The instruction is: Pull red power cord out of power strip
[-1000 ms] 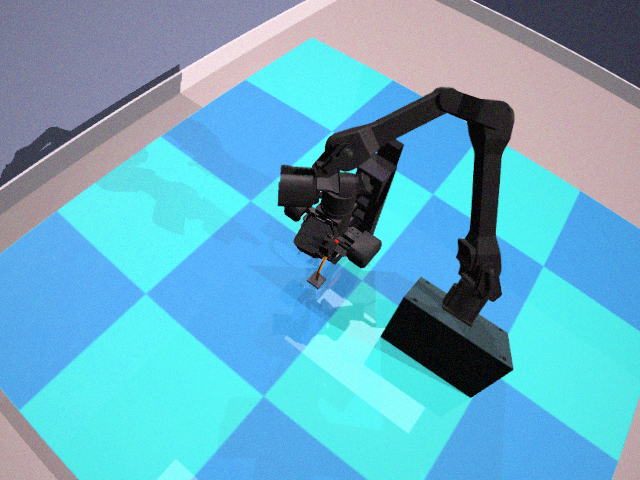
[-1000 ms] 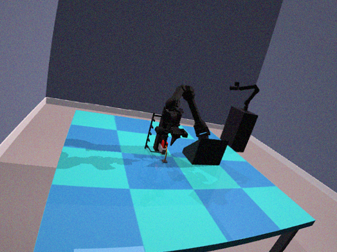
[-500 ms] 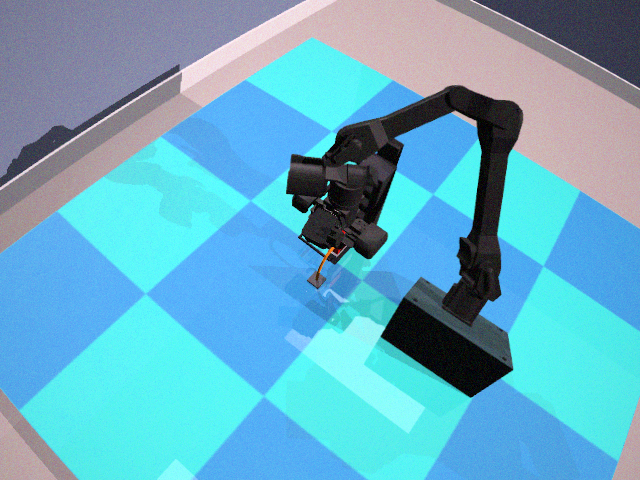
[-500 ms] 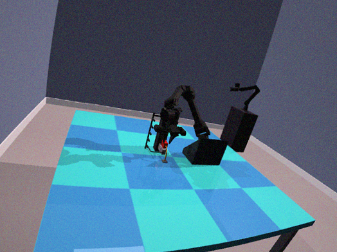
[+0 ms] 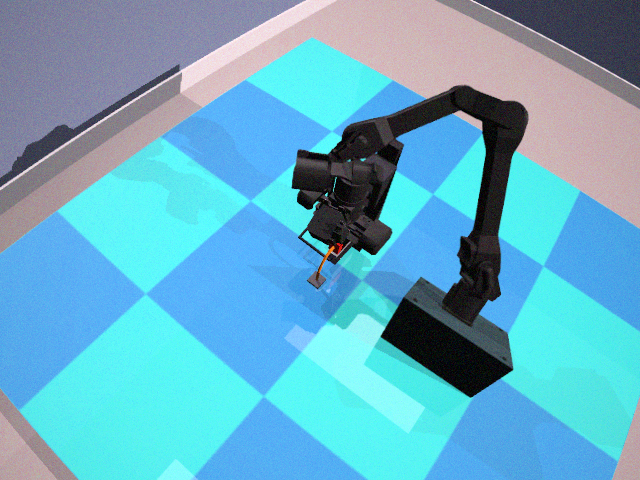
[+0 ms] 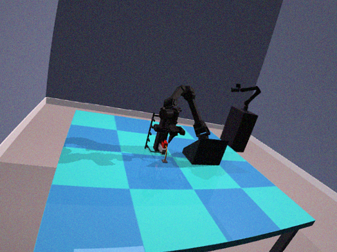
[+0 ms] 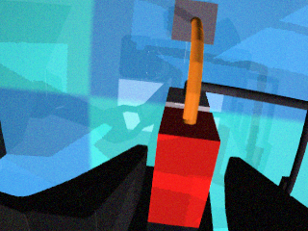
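Checkered blue and turquoise squares cover the table (image 6: 179, 214), and the work sits near its middle, just beside the dark box (image 5: 447, 343) that carries the arm.

In the exterior view the power strip (image 6: 151, 131) stands upright as a thin dark rack at the left. The red plug (image 6: 164, 144) is low at its foot, under the downward-pointing gripper (image 6: 163, 138).

Read across the wrist view. The left finger (image 7: 96, 199) comes first, with a thin sliver of gap. Then comes the plug (image 7: 183, 180), another narrow gap, and the right finger (image 7: 264, 212). Part of the strip's frame (image 7: 257, 92) is beyond on the right.

The gripper (image 7: 187, 162) is partly open and straddles the plug without pinching it, so it holds nothing.

The plug's long axis runs straight away from the wrist, in line with the fingers. Its flat red sides face the two pads. The orange cord (image 7: 192, 71) leaves the far dark end and runs to a small grey pad (image 7: 195, 21) on the table.

Closing should therefore meet the plug squarely across its narrow width. The frames do not show which way it seats in the strip, so I cannot tell the pull direction.
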`<move>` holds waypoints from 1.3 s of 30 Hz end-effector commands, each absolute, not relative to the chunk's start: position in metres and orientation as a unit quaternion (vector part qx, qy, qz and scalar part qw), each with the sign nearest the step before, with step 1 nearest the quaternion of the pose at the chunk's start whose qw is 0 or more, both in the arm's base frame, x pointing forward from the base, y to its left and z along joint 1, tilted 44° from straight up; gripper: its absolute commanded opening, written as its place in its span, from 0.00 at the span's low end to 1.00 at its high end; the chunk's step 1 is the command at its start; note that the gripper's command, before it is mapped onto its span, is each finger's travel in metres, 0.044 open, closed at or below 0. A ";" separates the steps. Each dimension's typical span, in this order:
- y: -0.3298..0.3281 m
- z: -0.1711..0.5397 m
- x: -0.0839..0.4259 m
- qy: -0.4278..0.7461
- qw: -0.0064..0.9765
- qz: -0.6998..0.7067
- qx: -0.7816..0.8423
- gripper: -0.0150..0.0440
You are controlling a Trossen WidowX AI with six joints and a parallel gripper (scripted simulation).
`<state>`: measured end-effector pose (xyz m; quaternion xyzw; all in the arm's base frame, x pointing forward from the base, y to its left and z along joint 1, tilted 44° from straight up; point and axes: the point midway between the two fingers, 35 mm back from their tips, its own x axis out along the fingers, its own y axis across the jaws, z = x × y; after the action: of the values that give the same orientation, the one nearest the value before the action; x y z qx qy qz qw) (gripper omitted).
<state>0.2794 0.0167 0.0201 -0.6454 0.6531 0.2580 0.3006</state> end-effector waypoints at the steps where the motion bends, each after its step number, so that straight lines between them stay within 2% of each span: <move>1: 0.012 0.017 0.279 0.654 0.297 0.258 -0.646 0.53; 8: 0.008 0.013 0.279 0.654 0.297 0.258 -0.646 0.53; 11: 0.010 0.014 0.279 0.654 0.301 0.258 -0.645 0.39; 20: 0.010 0.014 0.279 0.654 0.301 0.258 -0.645 0.29; 21: 0.010 0.014 0.279 0.654 0.301 0.258 -0.645 0.25; 39: 0.030 -0.003 0.283 0.653 0.301 0.259 -0.645 0.25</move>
<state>0.2804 0.0099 0.0095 -0.6474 0.6647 0.2403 0.2852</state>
